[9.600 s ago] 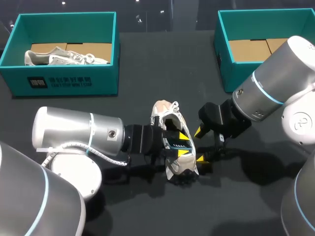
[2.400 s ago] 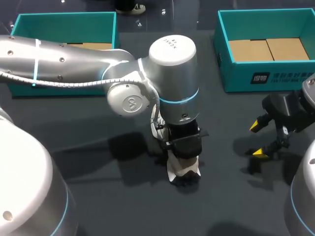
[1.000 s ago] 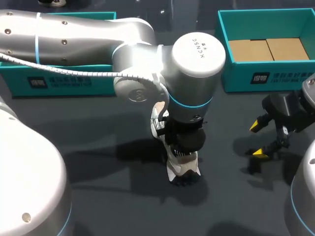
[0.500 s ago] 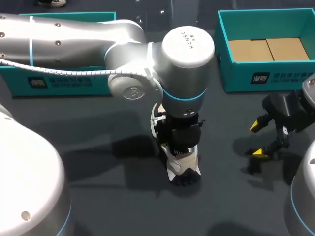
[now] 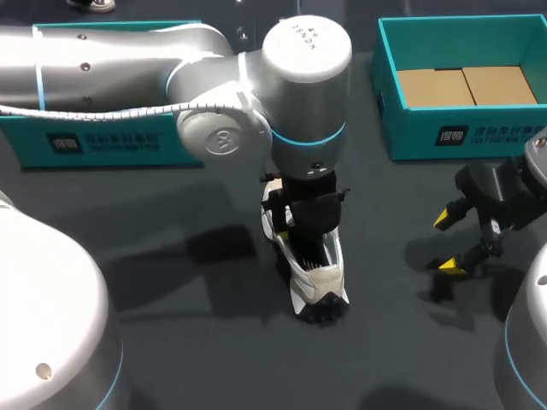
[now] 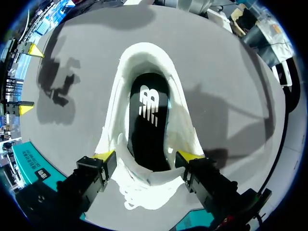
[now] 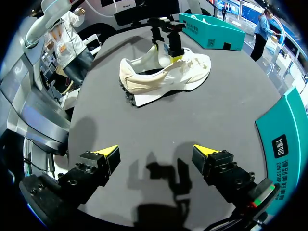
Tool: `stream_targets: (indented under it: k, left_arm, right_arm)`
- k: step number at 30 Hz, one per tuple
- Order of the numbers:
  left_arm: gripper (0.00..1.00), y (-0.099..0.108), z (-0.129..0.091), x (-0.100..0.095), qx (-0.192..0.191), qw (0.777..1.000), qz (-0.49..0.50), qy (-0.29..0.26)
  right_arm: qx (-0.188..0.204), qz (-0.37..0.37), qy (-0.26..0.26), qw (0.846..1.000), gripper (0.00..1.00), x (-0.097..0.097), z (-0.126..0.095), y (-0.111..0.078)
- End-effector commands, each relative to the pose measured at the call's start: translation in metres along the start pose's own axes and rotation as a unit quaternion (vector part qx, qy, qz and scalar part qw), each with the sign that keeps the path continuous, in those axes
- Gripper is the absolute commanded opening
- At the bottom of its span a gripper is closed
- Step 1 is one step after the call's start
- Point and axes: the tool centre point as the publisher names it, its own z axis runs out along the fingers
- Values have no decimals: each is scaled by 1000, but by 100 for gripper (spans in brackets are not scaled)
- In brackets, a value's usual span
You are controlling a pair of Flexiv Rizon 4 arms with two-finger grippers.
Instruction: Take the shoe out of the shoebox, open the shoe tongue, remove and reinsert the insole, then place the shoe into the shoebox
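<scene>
Dark table (image 5: 171, 282), shoe (image 5: 316, 286) lying mid-surface: my left gripper (image 6: 148, 155), fingers spread astride its laced end, has drawn back, baring the black insole (image 6: 147, 115) seated inside. My right gripper (image 7: 156, 151) hangs spread well aside; boxing looks next.

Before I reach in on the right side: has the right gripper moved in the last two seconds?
No. The right gripper sits open at the same spot in front of the right shoebox.
</scene>
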Motion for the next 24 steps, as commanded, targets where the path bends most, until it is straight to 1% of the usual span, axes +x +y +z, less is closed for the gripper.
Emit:
stream_targets:
  k: [1, 2, 5, 9, 11, 19, 23, 24]
  left_arm:
    - [78, 7, -2, 0, 1, 1000, 0, -1]
    - [78, 8, -3, 0, 1, 1000, 0, -2]
    - [74, 12, -8, 2, 4, 1000, 5, -4]
    - [75, 21, -12, 5, 2, 1000, 7, -1]
    - [74, 25, -16, 7, 9, 1000, 8, -2]
    - [77, 42, -33, 16, 12, 1000, 13, -2]
    - [71, 54, -46, 17, 28, 999, 9, -14]
    - [67, 56, -49, 17, 34, 999, 8, -16]
  right_arm:
    - [1, 0, -1, 1000, 100, 1, 0, 0]
    - [1, 0, -1, 1000, 100, 1, 0, 0]
    - [1, 0, -1, 1000, 100, 1, 0, 0]
    - [1, 0, -1, 1000, 100, 1, 0, 0]
    - [1, 0, -1, 1000, 100, 1, 0, 0]
    - [1, 0, -1, 1000, 100, 1, 0, 0]
    - [1, 0, -1, 1000, 100, 1, 0, 0]
    - [1, 0, -1, 1000, 100, 1, 0, 0]
